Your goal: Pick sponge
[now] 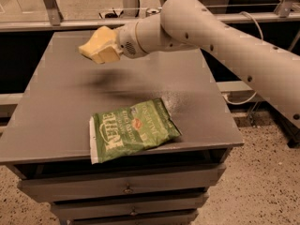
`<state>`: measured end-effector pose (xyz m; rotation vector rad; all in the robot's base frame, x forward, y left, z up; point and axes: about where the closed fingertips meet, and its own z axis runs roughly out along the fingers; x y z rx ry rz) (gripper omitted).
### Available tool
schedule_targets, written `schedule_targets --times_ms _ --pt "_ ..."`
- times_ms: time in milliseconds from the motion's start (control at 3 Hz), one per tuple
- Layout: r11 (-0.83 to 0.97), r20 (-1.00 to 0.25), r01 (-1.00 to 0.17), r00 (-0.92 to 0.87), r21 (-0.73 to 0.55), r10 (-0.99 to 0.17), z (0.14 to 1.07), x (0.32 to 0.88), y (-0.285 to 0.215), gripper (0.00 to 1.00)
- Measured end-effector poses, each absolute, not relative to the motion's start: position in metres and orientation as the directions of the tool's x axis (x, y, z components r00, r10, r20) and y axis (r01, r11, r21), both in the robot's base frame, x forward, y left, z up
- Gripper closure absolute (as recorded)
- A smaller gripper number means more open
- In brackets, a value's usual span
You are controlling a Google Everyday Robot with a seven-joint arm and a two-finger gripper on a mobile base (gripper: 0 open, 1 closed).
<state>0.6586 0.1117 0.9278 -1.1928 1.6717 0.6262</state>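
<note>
Aloft over table (pixel 51 111), sponge (pixel 93 45) in pincer (pixel 104 51); below, Kettle bag (pixel 133 130).

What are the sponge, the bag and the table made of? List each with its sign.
The sponge: soft foam, seemingly; matte pale yellow, rounded corners, held above the table in the gripper. The bag: printed plastic film, probably; crinkled, slight sheen. The table: dark grey, smooth matte top; painted metal or laminate, cannot tell.

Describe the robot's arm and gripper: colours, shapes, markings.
The arm is smooth off-white: thick rounded tubes with small dark dots and a perforated patch at the wrist. The gripper, above the table at far left, is off-white too.
</note>
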Motion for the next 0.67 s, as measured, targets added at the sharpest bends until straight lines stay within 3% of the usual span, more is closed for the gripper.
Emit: schedule_targets --times_ms 667 --pt "0.356 -0.954 -0.932 -0.050 -0.062 -0.295 0.9448 0.6378 0.0921 1.00"
